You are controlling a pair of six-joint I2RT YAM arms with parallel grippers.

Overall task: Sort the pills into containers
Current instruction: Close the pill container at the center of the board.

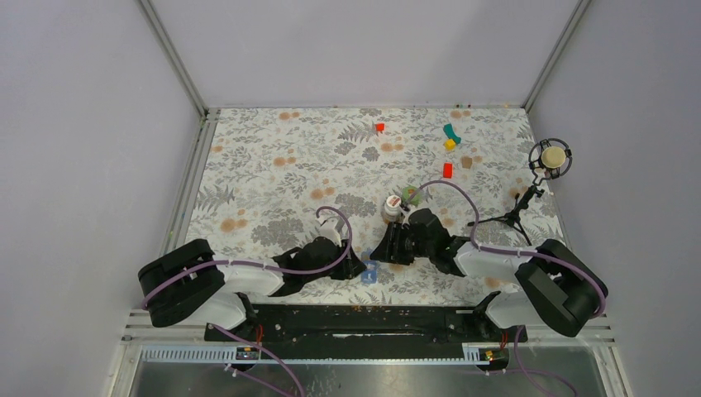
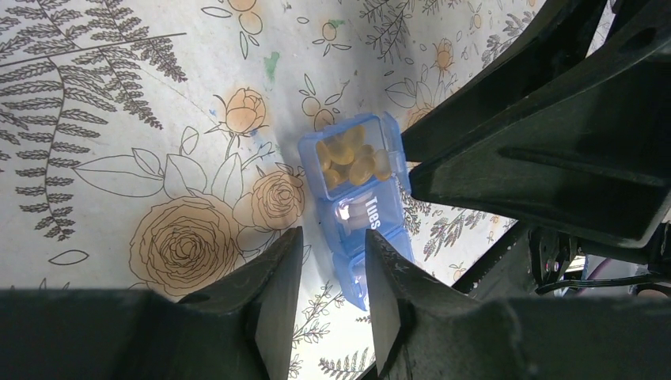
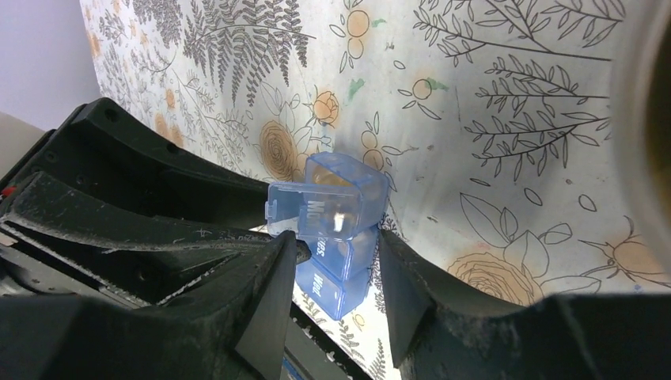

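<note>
Reaching in from 9 o'clock, the left gripper has its fingers partly open with a clear gap. One end of the pill box sits right at that gap. One finger hides the box's edge, so I cannot tell if it is pinching the box or only hanging over it. I think it is there to stop the box from sliding.

The box lies at about 6 o'clock on the table, close to the arms. It is see-through blue, a row of little square rooms. The end room has its lid up and yellow pills inside. The next lid says "Tues" and is down.

From 3 o'clock comes the right gripper. Its fingers are spread, nothing looks pinched between them, and the tips are beside the open room. I think it is there to work the lids. A white bottle stands at 1 o'clock from the box.
</note>
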